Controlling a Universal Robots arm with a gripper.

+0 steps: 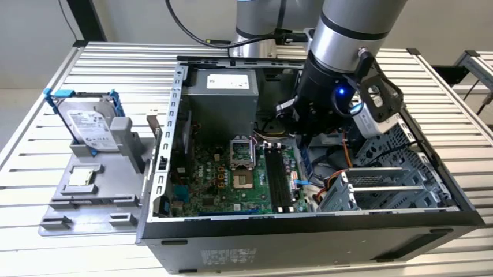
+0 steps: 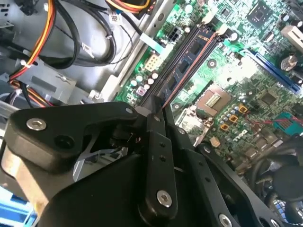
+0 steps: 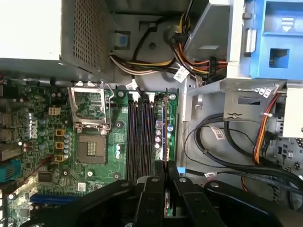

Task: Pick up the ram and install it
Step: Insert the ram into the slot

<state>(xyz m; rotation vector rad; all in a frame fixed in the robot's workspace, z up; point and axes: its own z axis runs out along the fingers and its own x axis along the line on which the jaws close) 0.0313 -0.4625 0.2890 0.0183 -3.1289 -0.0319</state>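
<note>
An open case (image 1: 308, 236) was laid on a slatted table (image 1: 46, 242), and the arm (image 1: 347, 34) was reached down into it. The slots (image 3: 139, 137) were crowded by a drive cage (image 1: 385, 179) and cables (image 3: 156, 64). The ram (image 3: 164, 127) was held edgewise in the air on the cage side of the slots, clamped by the gripper (image 3: 165, 175).

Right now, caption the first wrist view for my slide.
Black claw gripping the long blue circuit-board ram stick edge-on, lined up beside the long black motherboard slots.
</note>
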